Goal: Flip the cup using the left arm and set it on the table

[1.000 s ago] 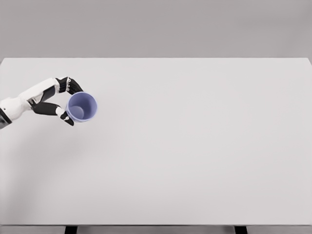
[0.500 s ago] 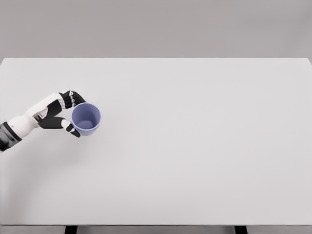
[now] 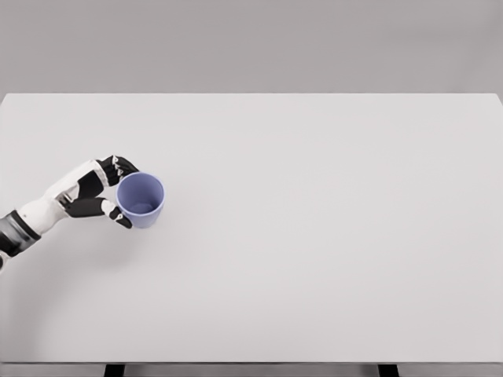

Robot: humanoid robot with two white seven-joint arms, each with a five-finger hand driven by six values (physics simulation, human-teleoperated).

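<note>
White and bare, the desk [image 3: 314,236] fills the frame beneath a grey backdrop. At centre left your left robot hand [image 3: 98,192] grips the blue cup [image 3: 141,199], dark fingers [image 3: 118,166] over the far side and thumb on the near side. The cup's mouth faces up, so the flip looks done and you appear to be at the placing step; whether its base touches the desk cannot be told. Next, settle it flat, then spread the fingers without tipping it.
</note>
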